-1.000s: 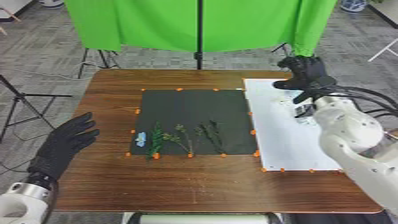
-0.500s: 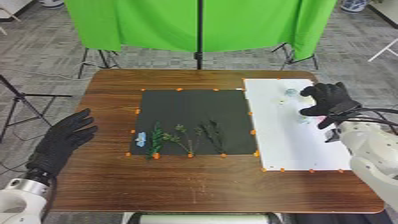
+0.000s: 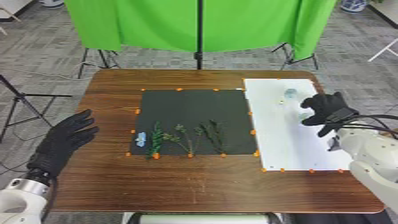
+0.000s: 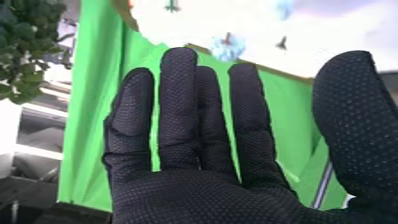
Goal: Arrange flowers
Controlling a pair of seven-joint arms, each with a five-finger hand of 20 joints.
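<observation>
Over the right part of the white board (image 3: 280, 135) is my right hand (image 3: 327, 106), fingers half curled, holding nothing. In the right wrist view the same hand (image 4: 195, 185) has its thumb apart from the fingers, and a pale blue flower (image 4: 228, 47) lies beyond the fingertips. Small pale flowers (image 3: 290, 93) rest on the board's far part. On the black mat (image 3: 187, 110), a blue flower (image 3: 140, 139) lies beside green stems (image 3: 155, 137), a leafy sprig (image 3: 182, 140) and a darker sprig (image 3: 213, 136). My left hand (image 3: 62, 142) is open at the table's left side.
Orange tape pieces (image 3: 156, 156) mark the edges of mat and board on the brown table (image 3: 195, 185). Behind the table hang a green cloth (image 3: 142, 25) and a black stand pole (image 3: 200, 35).
My right hand has come back from the board's far edge toward the robot and to the right, uncovering the pale flowers there. The left hand has stayed about where it was.
</observation>
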